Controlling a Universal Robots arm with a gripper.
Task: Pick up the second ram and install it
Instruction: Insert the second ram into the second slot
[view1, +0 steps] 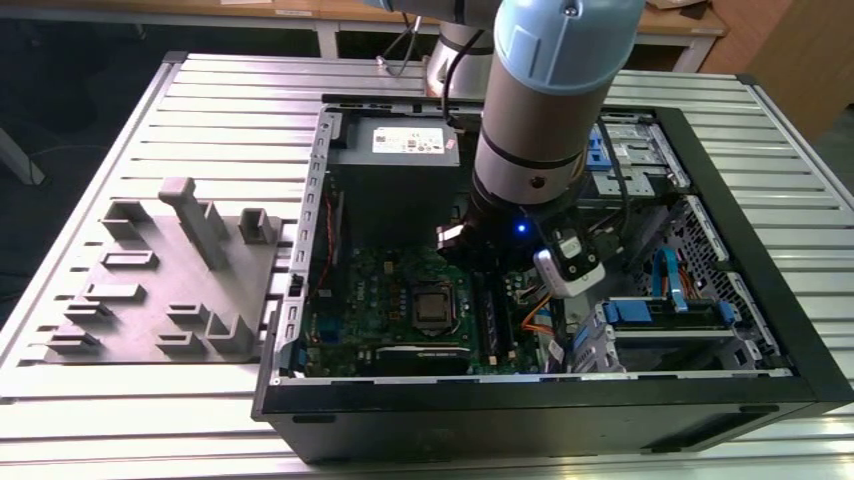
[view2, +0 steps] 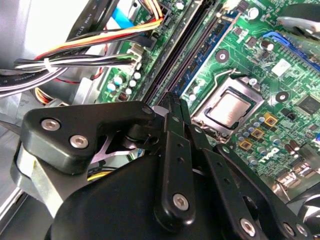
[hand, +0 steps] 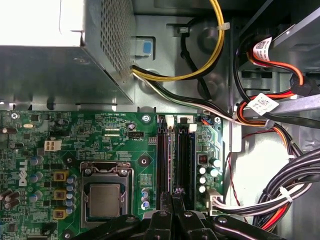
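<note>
Inside the open computer case (view1: 747, 330) the claw (hand: 172, 192) hangs low over the motherboard (hand: 115, 135), its fingers (view2: 172, 107) drawn narrow together at the memory slots (hand: 184, 150) beside the CPU socket (hand: 104, 197). The second ram (hand: 163, 155) sits in a slot, directly under the fingertips.

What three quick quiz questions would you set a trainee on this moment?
1. True or false: the gripper is at the memory slots inside the computer case.
2. In the exterior view, the grey tray lies: A) left of the case, B) right of the case, C) inside the case.
3. Fill in: in the first wrist view, the cable looping beside the metal box is ____.

Key: 1 true; 2 A; 3 yellow.
</note>
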